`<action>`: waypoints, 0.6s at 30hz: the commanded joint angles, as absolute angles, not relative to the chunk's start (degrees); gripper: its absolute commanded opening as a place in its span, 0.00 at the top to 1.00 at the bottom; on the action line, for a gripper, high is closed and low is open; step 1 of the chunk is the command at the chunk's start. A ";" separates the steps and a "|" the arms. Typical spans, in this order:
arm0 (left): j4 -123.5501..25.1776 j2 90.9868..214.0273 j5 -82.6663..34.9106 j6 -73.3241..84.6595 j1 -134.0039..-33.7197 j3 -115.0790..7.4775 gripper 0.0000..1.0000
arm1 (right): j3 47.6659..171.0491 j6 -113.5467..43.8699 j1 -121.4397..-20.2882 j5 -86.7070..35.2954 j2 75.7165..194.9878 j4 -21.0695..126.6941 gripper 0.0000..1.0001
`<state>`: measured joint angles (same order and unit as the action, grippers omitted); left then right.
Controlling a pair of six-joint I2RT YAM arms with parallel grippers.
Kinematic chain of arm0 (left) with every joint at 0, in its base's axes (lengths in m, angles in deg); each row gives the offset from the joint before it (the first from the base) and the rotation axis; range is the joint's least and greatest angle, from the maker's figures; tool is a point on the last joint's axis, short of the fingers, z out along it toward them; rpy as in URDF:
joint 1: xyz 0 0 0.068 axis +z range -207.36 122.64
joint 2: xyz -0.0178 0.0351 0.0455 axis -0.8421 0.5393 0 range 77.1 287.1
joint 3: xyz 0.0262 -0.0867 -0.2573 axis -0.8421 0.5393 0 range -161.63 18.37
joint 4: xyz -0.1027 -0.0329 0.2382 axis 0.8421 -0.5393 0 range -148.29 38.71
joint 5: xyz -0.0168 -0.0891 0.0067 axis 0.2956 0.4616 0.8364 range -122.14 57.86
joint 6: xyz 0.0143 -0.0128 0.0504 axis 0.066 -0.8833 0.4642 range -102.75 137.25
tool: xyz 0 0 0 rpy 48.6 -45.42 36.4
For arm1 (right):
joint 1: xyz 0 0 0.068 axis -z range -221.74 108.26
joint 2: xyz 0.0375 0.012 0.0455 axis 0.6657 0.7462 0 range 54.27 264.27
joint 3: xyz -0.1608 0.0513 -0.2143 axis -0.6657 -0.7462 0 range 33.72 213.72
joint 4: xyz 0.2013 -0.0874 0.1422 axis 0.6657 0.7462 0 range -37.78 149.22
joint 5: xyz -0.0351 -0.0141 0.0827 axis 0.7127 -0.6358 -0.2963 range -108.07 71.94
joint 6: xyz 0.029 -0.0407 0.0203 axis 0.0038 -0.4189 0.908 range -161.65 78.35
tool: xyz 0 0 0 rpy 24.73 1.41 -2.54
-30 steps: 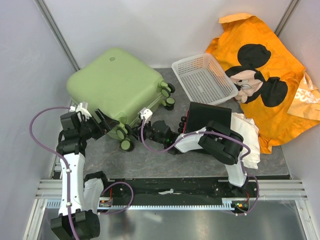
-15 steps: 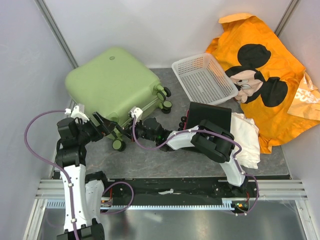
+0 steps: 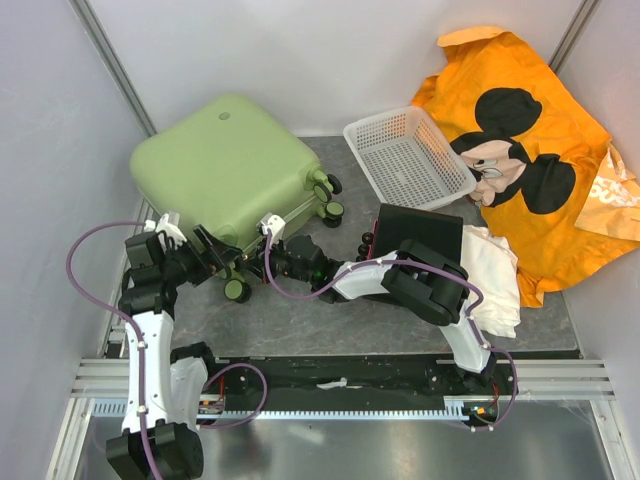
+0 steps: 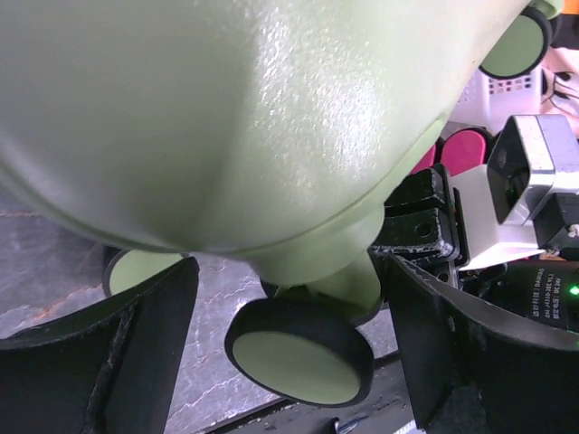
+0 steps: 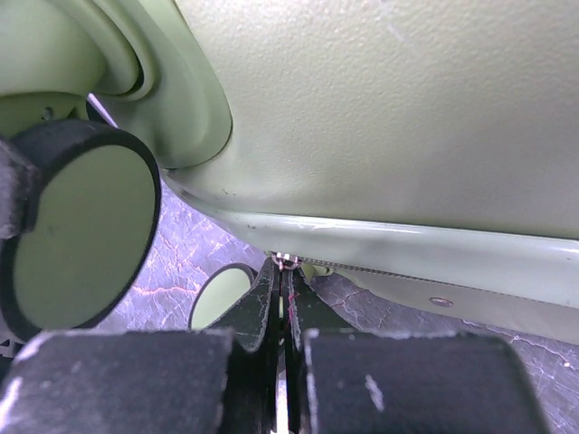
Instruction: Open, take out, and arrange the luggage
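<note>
The pale green suitcase (image 3: 225,165) lies closed at the back left, tilted, its black wheels facing the arms. My right gripper (image 3: 266,256) is at its near edge. In the right wrist view the gripper (image 5: 286,294) is shut on the small metal zipper pull (image 5: 286,263) at the seam under the shell (image 5: 389,108). My left gripper (image 3: 212,262) is at the near left corner. In the left wrist view the gripper (image 4: 289,348) is wide open, with a wheel (image 4: 298,353) between its fingers, touching neither, and the shell (image 4: 226,108) above.
A white mesh basket (image 3: 405,155) stands at the back middle. A black case with pink-faced wheels (image 3: 418,232) sits just behind the right arm, a white cloth (image 3: 497,265) beside it. An orange Mickey Mouse cloth (image 3: 520,150) covers the back right. The grey wall (image 3: 60,150) is close on the left.
My right gripper has moved left along the suitcase's near edge, and the suitcase has shifted a little left and back. My left arm has shifted slightly at the corner wheel.
</note>
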<state>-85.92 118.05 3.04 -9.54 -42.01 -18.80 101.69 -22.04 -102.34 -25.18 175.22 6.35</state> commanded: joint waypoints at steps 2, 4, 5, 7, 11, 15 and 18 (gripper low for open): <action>-78.64 119.46 7.32 -12.81 -42.33 -16.97 0.11 | 104.21 -20.82 -103.17 -25.36 175.82 2.21 1.00; -77.23 119.12 8.37 -14.12 -42.51 -15.91 0.12 | 104.12 -20.47 -103.26 -25.01 175.74 2.12 1.00; -76.26 119.11 8.99 -14.74 -42.60 -15.39 0.13 | 104.12 -20.30 -103.26 -24.92 175.74 2.12 1.00; -73.62 118.94 10.13 -16.14 -42.86 -13.98 0.19 | 104.04 -19.68 -103.26 -24.13 175.39 2.21 1.00; -72.12 118.67 9.87 -16.33 -42.86 -13.18 0.41 | 102.90 -18.45 -103.26 -20.71 174.07 3.34 1.00; -71.07 118.76 8.82 -16.33 -42.86 -13.27 0.71 | 100.62 -17.92 -103.26 -14.47 171.70 5.89 1.00; -70.71 119.46 7.77 -16.15 -42.86 -13.62 0.96 | 99.56 -18.01 -102.91 -9.55 170.73 8.09 1.00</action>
<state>-76.24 118.84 9.18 -15.46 -42.99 -13.34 100.81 -18.85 -103.45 -18.49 174.26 7.16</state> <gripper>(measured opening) 0.631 0.010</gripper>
